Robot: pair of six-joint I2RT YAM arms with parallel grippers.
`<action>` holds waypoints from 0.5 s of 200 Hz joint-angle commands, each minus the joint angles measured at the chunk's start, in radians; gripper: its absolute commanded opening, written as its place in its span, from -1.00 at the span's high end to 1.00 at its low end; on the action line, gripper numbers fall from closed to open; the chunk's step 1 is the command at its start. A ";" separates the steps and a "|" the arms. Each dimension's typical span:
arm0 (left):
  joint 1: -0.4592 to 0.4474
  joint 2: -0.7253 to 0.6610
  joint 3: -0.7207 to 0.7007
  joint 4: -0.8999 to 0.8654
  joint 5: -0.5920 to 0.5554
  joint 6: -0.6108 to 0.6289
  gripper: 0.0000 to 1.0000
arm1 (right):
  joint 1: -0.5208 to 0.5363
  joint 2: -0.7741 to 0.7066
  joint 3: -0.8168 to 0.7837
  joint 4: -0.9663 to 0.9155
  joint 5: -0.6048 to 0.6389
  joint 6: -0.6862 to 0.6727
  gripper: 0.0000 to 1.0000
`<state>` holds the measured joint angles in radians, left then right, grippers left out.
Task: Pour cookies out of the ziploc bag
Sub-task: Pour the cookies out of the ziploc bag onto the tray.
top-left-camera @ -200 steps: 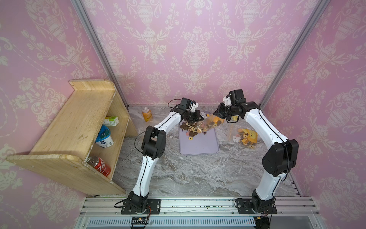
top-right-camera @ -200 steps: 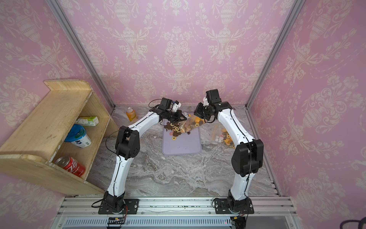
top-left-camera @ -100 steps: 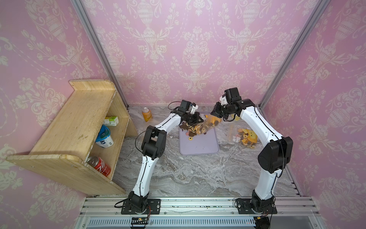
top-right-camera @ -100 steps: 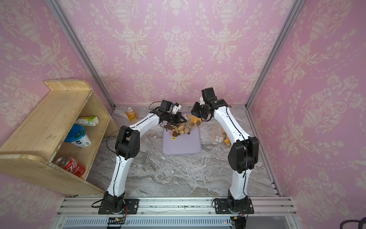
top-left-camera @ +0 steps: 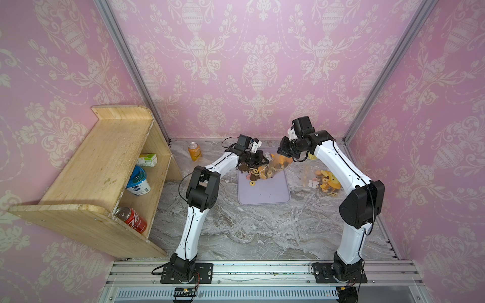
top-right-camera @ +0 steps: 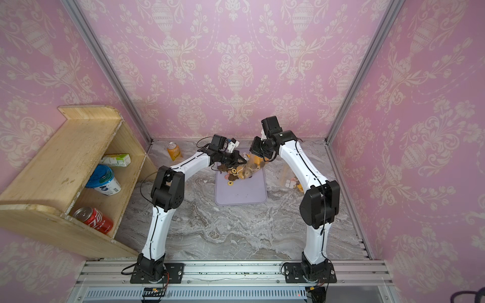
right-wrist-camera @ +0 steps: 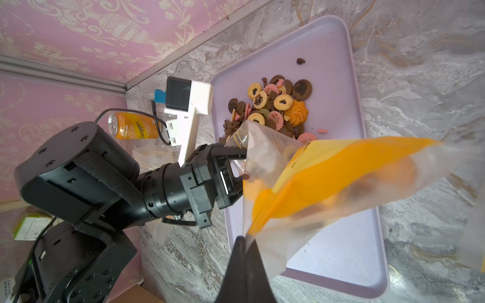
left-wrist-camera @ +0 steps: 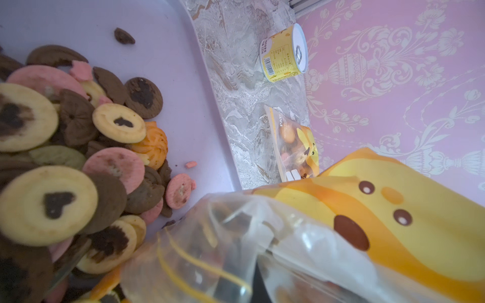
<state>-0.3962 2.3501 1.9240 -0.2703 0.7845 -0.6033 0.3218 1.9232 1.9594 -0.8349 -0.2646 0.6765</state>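
Lilac tray (top-left-camera: 265, 195) mid counter (top-left-camera: 249, 230) | cookies (right-wrist-camera: 273, 105) heaped on its far part, some inside the ziploc bag (top-left-camera: 275, 164) | bag held tilted above tray, mouth low at the heap | left fingers (right-wrist-camera: 228, 154) closed on mouth edge | right fingers (right-wrist-camera: 244, 267) closed, pinching the raised bottom corner

- A wooden shelf (top-left-camera: 105, 157) at left holds a green carton (top-left-camera: 147, 160), a blue-lidded tub (top-left-camera: 137, 181) and a red can (top-left-camera: 132, 220).
- An orange can (top-left-camera: 194, 152) stands on the marble tabletop (top-left-camera: 249, 230) by the far wall, left of a lavender tray (top-left-camera: 265, 195).
- A clear pouch with a yellow cartoon face (top-left-camera: 325, 181) lies right of the tray.
- A yellow can (left-wrist-camera: 284, 53) sits near the far wall.
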 commanded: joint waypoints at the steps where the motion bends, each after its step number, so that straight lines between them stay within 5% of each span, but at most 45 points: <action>1: 0.023 -0.036 -0.025 -0.002 -0.022 -0.025 0.94 | 0.007 -0.028 0.104 0.003 0.001 -0.023 1.00; 100: 0.029 -0.074 -0.112 0.095 0.018 -0.063 0.87 | 0.013 0.008 0.121 -0.024 0.033 -0.043 1.00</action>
<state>-0.3878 2.3184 1.8565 -0.1802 0.8146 -0.6422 0.3237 1.9411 2.0171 -0.8688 -0.2375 0.6647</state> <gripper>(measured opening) 0.058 0.037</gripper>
